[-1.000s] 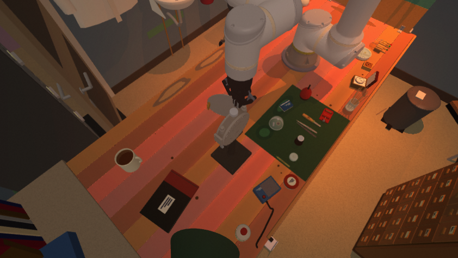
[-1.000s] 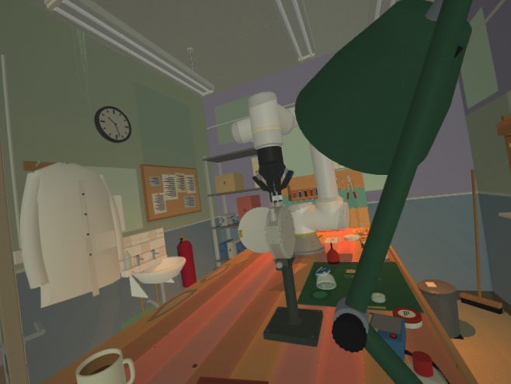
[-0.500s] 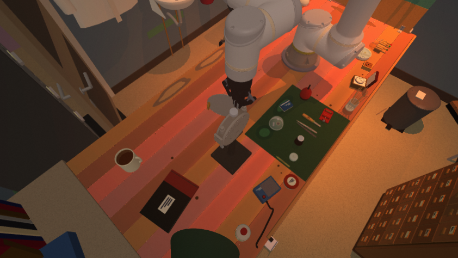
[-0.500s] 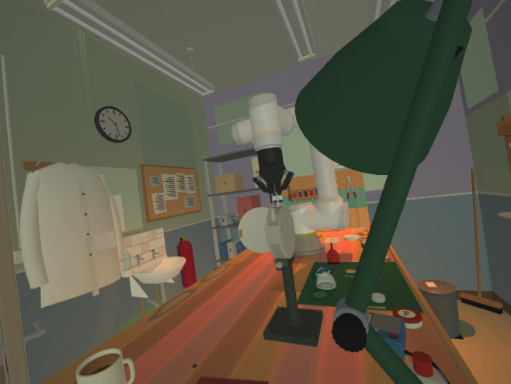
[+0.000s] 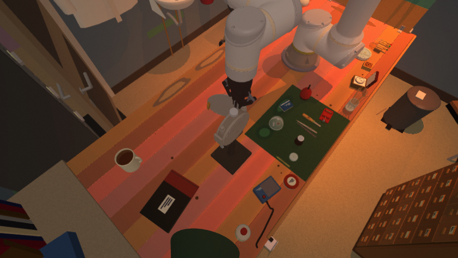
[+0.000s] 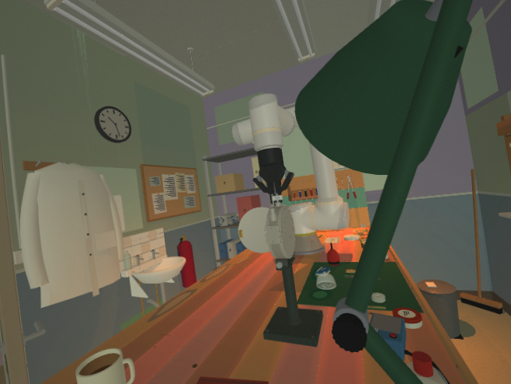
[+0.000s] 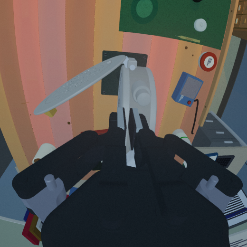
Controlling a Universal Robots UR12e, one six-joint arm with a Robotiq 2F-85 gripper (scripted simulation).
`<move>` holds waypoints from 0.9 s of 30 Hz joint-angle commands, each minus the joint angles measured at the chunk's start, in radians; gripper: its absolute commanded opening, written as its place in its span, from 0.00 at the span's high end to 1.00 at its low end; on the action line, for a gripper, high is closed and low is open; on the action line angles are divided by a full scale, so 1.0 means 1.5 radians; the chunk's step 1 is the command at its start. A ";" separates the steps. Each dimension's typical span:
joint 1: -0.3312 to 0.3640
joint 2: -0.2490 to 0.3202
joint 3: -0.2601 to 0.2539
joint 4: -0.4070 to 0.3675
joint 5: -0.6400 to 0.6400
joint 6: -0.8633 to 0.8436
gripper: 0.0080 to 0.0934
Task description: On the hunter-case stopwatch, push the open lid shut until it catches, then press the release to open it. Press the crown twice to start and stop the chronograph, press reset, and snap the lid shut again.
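Note:
The hunter-case stopwatch (image 5: 231,125) (image 6: 280,234) (image 7: 139,95) stands upright on a dark post and square base (image 5: 231,156) in the middle of the bench. Its round lid (image 5: 221,105) (image 6: 254,230) (image 7: 79,83) hangs open to one side on the hinge. The crown (image 5: 234,112) (image 7: 142,93) sticks up from the top of the case. My gripper (image 5: 237,103) (image 6: 277,201) (image 7: 129,118) hovers right above the top rim beside the crown, closed and empty.
A coffee mug (image 5: 127,159) stands near the bench's left edge, and a dark notebook (image 5: 169,200) lies in front of the stand. A green mat (image 5: 298,131) with small tools lies to the right. A blue box (image 5: 267,189) and a green lamp (image 6: 384,136) are nearby.

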 commanded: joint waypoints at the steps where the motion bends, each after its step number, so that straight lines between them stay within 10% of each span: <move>1: 0.000 0.001 0.001 0.000 0.000 0.000 0.93; 27: 0.000 0.001 0.007 -0.006 0.000 0.000 0.93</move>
